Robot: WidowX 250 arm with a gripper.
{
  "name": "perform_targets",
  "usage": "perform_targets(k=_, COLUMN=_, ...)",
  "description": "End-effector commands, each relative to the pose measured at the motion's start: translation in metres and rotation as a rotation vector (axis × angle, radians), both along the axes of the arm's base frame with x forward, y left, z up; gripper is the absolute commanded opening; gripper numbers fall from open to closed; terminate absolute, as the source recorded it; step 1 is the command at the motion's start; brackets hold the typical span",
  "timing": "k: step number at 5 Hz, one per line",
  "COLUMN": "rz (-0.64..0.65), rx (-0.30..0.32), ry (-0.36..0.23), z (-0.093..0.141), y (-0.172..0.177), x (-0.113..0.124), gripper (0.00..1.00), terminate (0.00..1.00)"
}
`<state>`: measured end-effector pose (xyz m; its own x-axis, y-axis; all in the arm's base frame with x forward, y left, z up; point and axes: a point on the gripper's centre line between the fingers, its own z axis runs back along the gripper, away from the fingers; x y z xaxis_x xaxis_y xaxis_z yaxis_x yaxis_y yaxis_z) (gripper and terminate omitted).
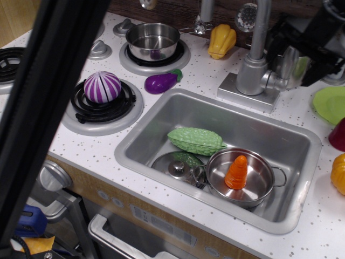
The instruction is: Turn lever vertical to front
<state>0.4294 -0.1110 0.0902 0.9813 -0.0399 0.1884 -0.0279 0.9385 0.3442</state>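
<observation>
Faucet hardware fills the space around the gripper (pixel 294 62), which hangs at the back right of the toy kitchen bench (pixel 205 70), black and bulky, right against the faucet body (pixel 253 75). The lever (pixel 287 63) is a flat silver paddle, standing nearly upright between the dark fingers, its short stub running away to the gripper's left into the faucet's cylinder. Its long axis points up and slightly back, so bringing it to the front looks like a matter of tipping the top edge toward the sink (pixel 215 156), which lies below and in front of the gripper.

From where I stand the gripper seems to straddle the paddle, one dark finger on either side, but whether it is actually pressing on the metal or merely bracketing it, I cannot tell; the black housing hides the tips.

Off to the gripper's left, well apart, sit a yellow toy pepper (pixel 222 40) and a purple toy eggplant (pixel 161 82). In the sink, a pot holds an orange toy carrot (pixel 237 172).
</observation>
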Motion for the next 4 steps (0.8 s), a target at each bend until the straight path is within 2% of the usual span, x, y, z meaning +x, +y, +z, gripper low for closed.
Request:
perform_targets(k=1, rz=-0.003, rx=0.010, ry=-0.111, z=0.036, y=-0.006, x=0.011, gripper=1.00, terminate=0.00)
perform_targets(k=3, rz=-0.030, rx=0.013, ry=-0.153, z=0.030, y=0.011, x=0.020, gripper=1.00, terminate=0.00)
perform_targets(k=4, rz=-0.044, rx=-0.005, ry=-0.155, z=0.027, y=0.019, x=0.025, gripper=1.00, terminate=0.00)
